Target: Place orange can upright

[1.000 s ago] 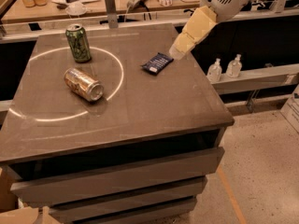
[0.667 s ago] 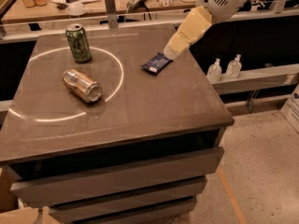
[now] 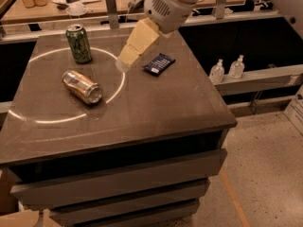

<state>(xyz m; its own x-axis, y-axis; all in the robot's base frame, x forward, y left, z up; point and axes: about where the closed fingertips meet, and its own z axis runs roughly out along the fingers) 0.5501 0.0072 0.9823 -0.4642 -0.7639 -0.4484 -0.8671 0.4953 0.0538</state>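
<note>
The orange can (image 3: 82, 86) lies on its side on the brown table (image 3: 156, 108), left of middle, its silver top facing front right. The dark green can (image 3: 78, 43) stands upright behind it. My gripper (image 3: 122, 63) hangs from the white arm at the top of the view and points down-left. It is above the table, right of the green can and behind and to the right of the orange can, touching neither.
A dark blue snack packet (image 3: 159, 64) lies on the table right of the gripper. A bright ring of light marks the table's left half. Two small clear bottles (image 3: 226, 70) stand on a ledge at right. A cluttered bench runs behind.
The arm has swung left across the table, from beside the blue packet towards the cans. The cans and the packet have not moved.
</note>
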